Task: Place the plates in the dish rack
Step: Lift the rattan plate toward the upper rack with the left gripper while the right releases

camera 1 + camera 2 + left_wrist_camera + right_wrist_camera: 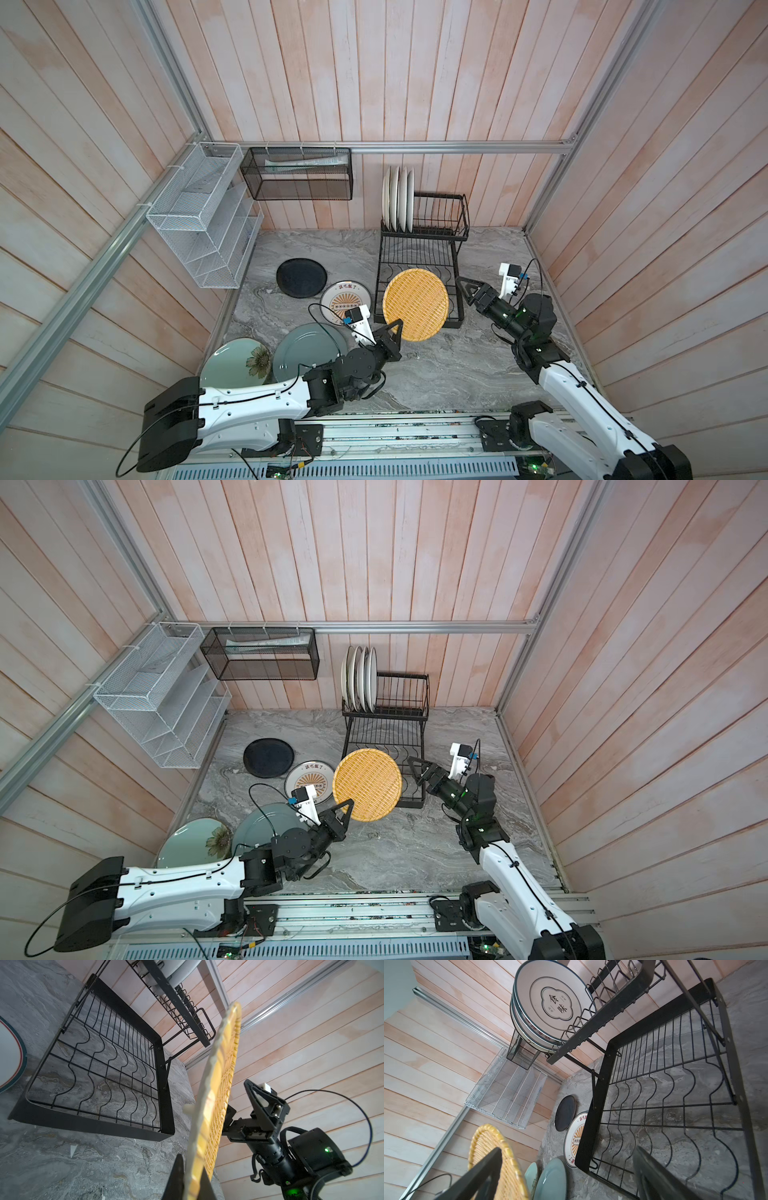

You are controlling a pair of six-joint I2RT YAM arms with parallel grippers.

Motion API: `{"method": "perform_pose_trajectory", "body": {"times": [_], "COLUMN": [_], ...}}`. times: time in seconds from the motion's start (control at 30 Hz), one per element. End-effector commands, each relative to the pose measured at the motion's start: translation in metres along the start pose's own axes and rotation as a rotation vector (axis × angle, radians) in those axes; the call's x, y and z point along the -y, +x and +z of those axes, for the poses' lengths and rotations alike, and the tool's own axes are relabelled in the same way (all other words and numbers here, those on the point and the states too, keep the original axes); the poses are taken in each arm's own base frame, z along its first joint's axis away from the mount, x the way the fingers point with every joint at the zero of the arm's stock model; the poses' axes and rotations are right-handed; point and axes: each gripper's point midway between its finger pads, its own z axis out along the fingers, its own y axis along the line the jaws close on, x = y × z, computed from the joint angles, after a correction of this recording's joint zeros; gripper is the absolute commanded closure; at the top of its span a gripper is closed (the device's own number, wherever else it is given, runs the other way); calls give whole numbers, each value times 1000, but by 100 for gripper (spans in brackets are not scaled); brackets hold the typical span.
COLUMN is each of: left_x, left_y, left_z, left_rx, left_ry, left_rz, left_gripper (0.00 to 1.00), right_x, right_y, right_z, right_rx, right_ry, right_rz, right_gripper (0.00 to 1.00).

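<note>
Light's soft and even for me, no glare, weak shadows. Top views bow at the edges; woven plate (216, 1093) blurs up close in the left wrist view.

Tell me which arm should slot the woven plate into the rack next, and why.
Left: the left gripper is shut on the woven yellow plate by the dish rack; the right gripper is open, empty.

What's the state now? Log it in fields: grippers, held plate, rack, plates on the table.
left gripper: shut on woven plate rim
right gripper: open, beside that plate, holding nothing
woven plate: in the air, over the rack base's front
rack upper tier: four plates standing upright
rack base: empty
on table: black plate, sunburst plate, grey-blue plate, green plate
</note>
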Motion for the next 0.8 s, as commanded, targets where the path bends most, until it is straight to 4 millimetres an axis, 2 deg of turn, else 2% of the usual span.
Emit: {"method": "perform_pose_trajectory", "body": {"times": [0.0, 0.27, 0.47, 0.6, 0.77], "left_x": [24, 94, 138, 152, 151], "left_y": [-41, -96, -123, -134, -148], "left_z": [-9, 0, 17, 39, 78], "left_rx": [119, 313, 463, 498, 506], "left_ry": [-92, -191, -267, -314, -394], "left_rz": [162, 391, 536, 589, 653], "left_gripper": [100, 100, 100, 100, 100], "right_x": [11, 22, 35, 30, 23], "right_y": [5, 26, 42, 47, 50], "right_z": [-1, -4, -5, -1, -1], "right_rx": [-11, -36, -15, -36, -26], "right_ry": [34, 5, -2, -31, -51], "right_rz": [-74, -111, -142, -171, -187], "right_gripper": [2, 2, 2, 2, 2]}}
